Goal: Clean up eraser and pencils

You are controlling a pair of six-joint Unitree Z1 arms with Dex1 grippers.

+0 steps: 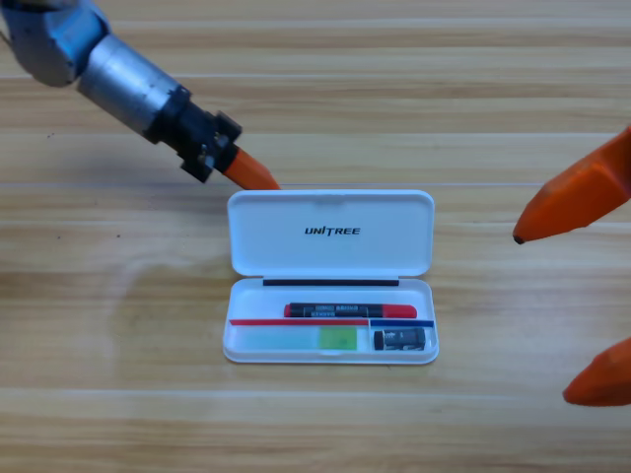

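Observation:
The white case [330,222] lies open in the middle of the table, its lid folded back. Inside, the pencil [350,310], black-barrelled with red ends, rests lengthwise in the upper compartment. A green eraser [338,338] sits in the lower left compartment, and a small black block [404,340] in the lower right one. My left gripper [258,177] reaches in from the upper left, its orange tip right at the lid's far left corner, holding nothing that I can see. My right gripper [542,317] waits at the right edge, open and empty.
The left arm's grey body [118,69] slants across the upper left of the wooden table [118,374]. The right gripper's large orange jaws stand beside the case's right end.

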